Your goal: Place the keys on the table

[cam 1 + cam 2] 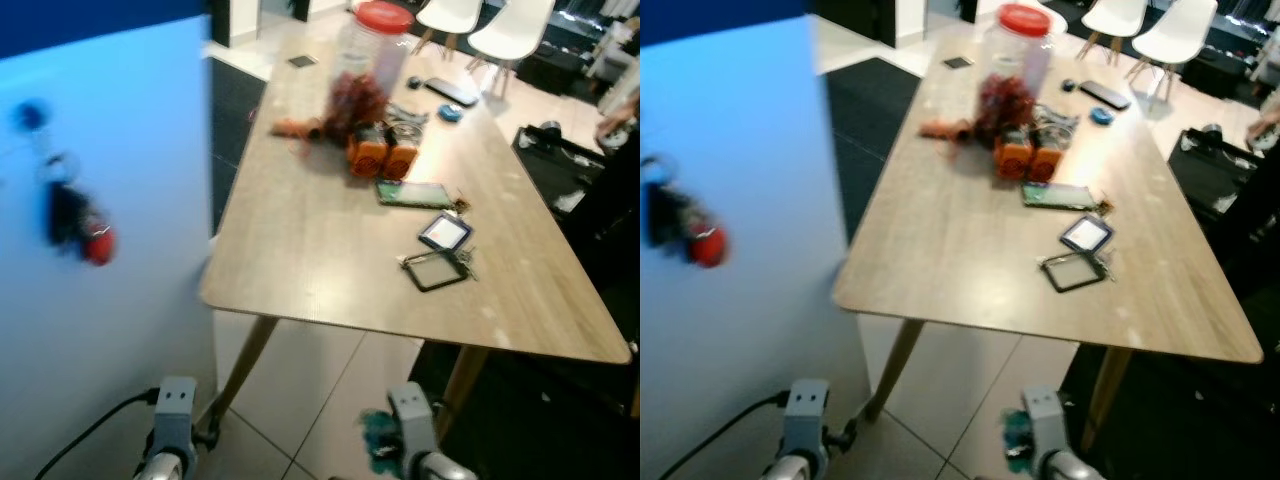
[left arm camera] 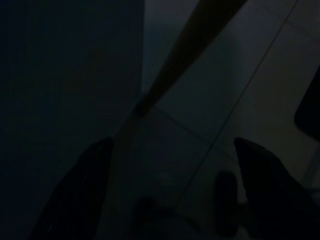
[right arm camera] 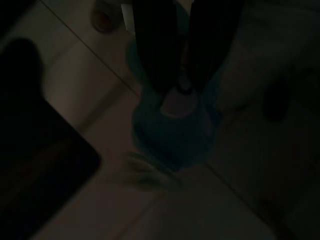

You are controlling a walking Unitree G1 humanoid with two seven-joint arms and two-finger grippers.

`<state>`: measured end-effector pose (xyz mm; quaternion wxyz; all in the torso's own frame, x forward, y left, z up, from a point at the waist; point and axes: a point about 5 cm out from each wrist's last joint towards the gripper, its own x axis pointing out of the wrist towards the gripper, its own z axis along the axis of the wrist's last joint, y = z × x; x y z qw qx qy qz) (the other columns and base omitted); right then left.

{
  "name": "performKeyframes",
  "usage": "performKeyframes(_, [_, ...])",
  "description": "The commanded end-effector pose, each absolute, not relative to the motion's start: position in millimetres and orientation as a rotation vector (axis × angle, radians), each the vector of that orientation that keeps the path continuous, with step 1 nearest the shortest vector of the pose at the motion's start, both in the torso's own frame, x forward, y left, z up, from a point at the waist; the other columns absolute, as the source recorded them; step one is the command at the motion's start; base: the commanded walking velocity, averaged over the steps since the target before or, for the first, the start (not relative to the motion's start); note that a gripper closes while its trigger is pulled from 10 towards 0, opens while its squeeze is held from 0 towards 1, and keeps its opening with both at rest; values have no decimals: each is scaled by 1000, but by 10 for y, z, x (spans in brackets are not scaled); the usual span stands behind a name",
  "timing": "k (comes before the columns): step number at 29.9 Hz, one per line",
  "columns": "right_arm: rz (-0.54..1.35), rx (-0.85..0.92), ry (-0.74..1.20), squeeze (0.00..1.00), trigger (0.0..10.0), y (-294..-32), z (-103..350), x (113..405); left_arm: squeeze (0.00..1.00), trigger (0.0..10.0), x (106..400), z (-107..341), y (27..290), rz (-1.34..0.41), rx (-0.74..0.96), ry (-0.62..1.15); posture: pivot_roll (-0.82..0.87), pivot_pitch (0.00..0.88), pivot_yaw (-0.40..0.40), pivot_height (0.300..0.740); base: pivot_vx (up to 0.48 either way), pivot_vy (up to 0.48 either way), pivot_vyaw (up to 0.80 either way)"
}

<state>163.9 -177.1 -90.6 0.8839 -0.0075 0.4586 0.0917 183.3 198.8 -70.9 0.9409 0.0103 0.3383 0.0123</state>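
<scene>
I see a long wooden table (image 1: 330, 250) ahead, and to the robot's left a pale blue panel (image 1: 110, 300) with the keys (image 1: 75, 225) hanging against it: a dark bunch with a red tag, blurred, well apart from the tabletop. On the table stand a clear jar with a red lid (image 1: 372, 60), two orange containers (image 1: 383, 155), a green-edged card (image 1: 413, 193), and a badge holder (image 1: 445, 232); no writing on any of them is readable to me. My right gripper (image 3: 182, 65) hangs low over the tiled floor, its fingers pinching a teal, fluffy thing (image 3: 172, 135). My left gripper (image 2: 172, 200) hangs idle beside a table leg (image 2: 185, 50), fingers spread.
</scene>
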Motion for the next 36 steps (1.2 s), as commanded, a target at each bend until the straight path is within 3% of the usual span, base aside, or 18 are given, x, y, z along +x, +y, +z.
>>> performKeyframes(1, [207, 6, 953, 0, 10000, -1688, -913, 1639, 0, 10000, 1778, -741, 1990, 21, 19, 714, 93, 56, -141, 740, 0, -480, 0])
performKeyframes(4, [205, 5, 954, 0, 10000, -1686, -915, 1635, 0, 10000, 1785, -738, 1991, 21, 20, 713, 92, 56, -140, 740, 0, -397, 0])
performKeyframes(25, [190, -2, 962, 0, 10000, -1804, -943, 1518, 0, 10000, 1917, -660, 1990, 73, 0, 652, 95, 63, -138, 740, 0, 0, 0])
performKeyframes(30, [108, -99, 922, 0, 10000, -1994, -902, 1551, 0, 10000, 1962, -622, 2022, 100, 17, 620, 98, 61, -141, 740, 0, 0, 0])
performKeyframes(36, [-201, -352, 800, 0, 10000, -2527, -733, 1585, 0, 10000, 1998, -587, 2063, 121, 30, 597, 96, 59, -137, 740, 0, 0, 0])
